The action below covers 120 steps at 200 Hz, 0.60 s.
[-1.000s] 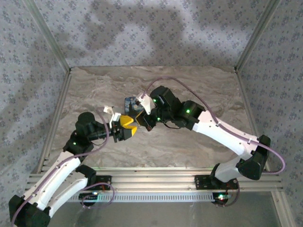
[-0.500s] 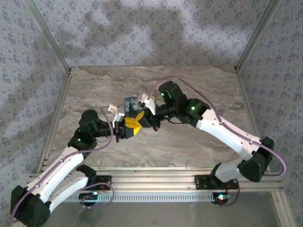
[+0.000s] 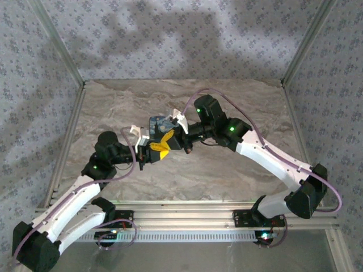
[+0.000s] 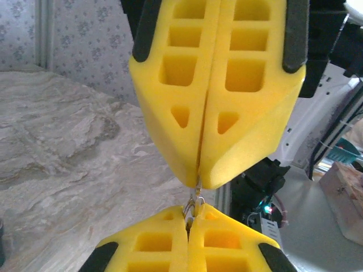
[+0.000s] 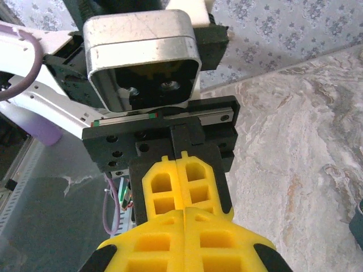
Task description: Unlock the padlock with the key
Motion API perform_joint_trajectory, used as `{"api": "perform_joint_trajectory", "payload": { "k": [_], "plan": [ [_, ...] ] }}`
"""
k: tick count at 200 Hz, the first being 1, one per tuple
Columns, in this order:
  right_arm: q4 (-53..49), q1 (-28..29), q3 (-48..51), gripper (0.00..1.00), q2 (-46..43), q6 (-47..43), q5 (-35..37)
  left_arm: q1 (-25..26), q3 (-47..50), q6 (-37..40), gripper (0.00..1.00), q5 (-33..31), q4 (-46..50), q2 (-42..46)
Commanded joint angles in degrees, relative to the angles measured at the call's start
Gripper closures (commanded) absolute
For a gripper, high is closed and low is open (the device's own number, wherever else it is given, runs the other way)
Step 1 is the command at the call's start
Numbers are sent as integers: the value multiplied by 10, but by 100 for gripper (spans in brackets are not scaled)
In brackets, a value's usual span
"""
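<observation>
At the middle of the table (image 3: 238, 181), tip to tip, the left gripper (image 4: 190, 220) and the right gripper (image 4: 199, 180) both have their yellow jaws pressed together. Each pinches one end of a small metal ring (image 4: 194, 203), which I judge belongs to the key. A dark blue patterned object lies just beyond the meeting tips, toward the back wall and nearer the right gripper; its long axis cannot be made out. The marbled top is flat, and the patterned walls stand well apart
</observation>
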<state>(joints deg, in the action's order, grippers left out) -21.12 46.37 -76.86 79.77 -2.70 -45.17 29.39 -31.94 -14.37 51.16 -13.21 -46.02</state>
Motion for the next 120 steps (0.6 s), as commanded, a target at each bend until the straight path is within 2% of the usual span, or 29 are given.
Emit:
{"api": "perform_joint_trajectory", "payload": {
  "k": [1,17,34,45,80,99,120],
  "plan": [
    [26,3,2,91,3,48,-14,2,-28,30,100,-50,46,8],
    [31,4,3,92,15,61,-30,2,-33,31,100,-54,55,7],
    [32,10,4,99,26,61,-39,2,-36,29,100,-54,57,6],
    [32,12,6,99,29,60,-38,2,-37,29,100,-53,57,7],
    [35,9,9,78,28,63,-33,1,-45,33,100,-56,75,8],
    [35,8,11,73,28,65,-37,1,-50,35,100,-57,82,8],
    [31,7,16,75,30,64,-41,-1,-55,33,100,-56,88,4]
  ]
}}
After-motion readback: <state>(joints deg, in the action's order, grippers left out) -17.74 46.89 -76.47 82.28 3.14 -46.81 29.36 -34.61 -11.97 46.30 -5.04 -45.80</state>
